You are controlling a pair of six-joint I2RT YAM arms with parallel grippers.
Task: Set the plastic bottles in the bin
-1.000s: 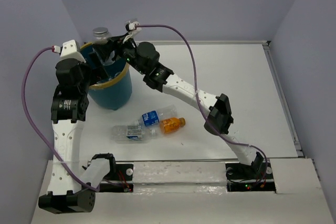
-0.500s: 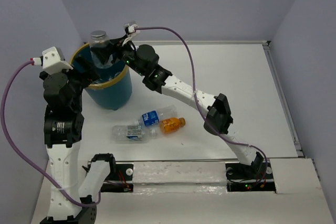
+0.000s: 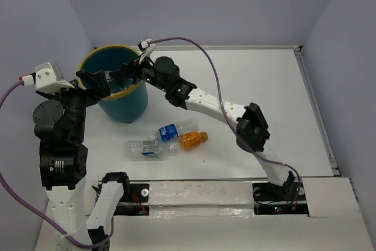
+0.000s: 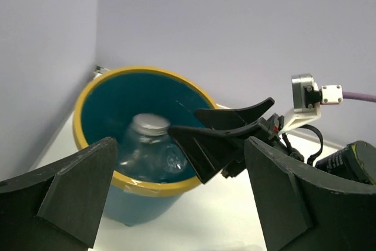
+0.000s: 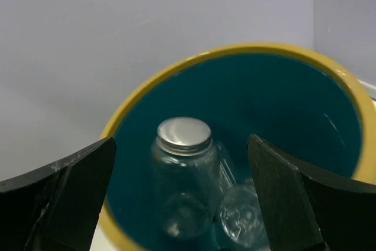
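Table [image 3: 264,86], left claw [image 4: 179,143] and right claw [image 5: 181,140] released, wrist views show bottle [image 5: 183,174], maybe two, in bin [image 5: 276,98]

The right arm [image 3: 202,99] stretches long from its base at the near right out to the far left, elbow raised midway. The right jaws are spread wide, holding nothing. The left arm [image 3: 59,166] stands tall over its base, wrist bent rightward. The left jaws are also wide apart and hold nothing, tips close to the other pair.

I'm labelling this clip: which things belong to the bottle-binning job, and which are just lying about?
Job: bin; capped bottle inside it; on the table, blue-labelled bottle, orange bottle, clear bottle nearest the arms.
Just there: purple cable; the table itself.
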